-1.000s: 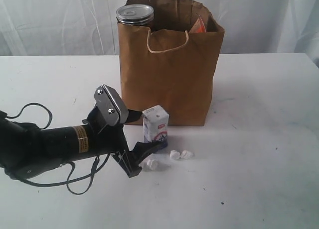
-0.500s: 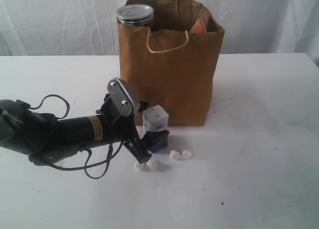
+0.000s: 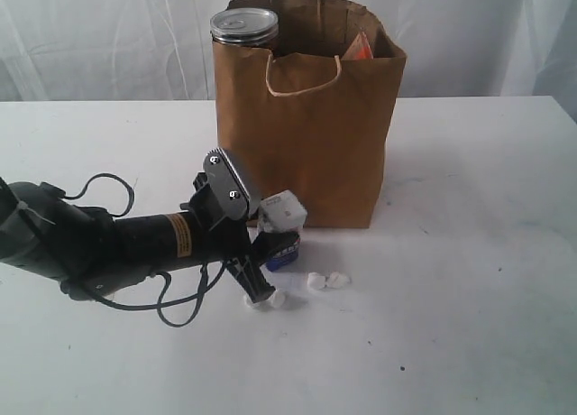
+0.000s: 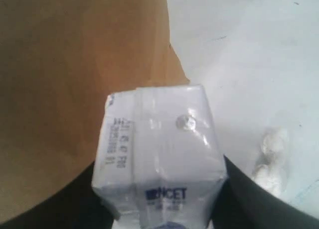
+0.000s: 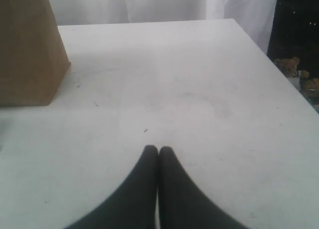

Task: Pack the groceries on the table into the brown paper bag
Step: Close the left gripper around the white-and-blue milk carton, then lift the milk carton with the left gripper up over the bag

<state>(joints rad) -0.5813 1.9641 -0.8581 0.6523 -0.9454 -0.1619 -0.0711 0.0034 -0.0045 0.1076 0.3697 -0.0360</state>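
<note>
The small white-blue carton (image 4: 159, 154) bears blue capitals ending "NCET" on its front face; a stamped code along one top edge is too blurred to read. Left of centre in the exterior view, a yellow label (image 3: 183, 235) on the black arm (image 3: 135, 244) is illegible

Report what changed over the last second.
The left gripper advanced to the small white-blue carton and closed onto it; the carton now tilts. The brown paper bag, the can inside it and the white lumps stayed put.
</note>
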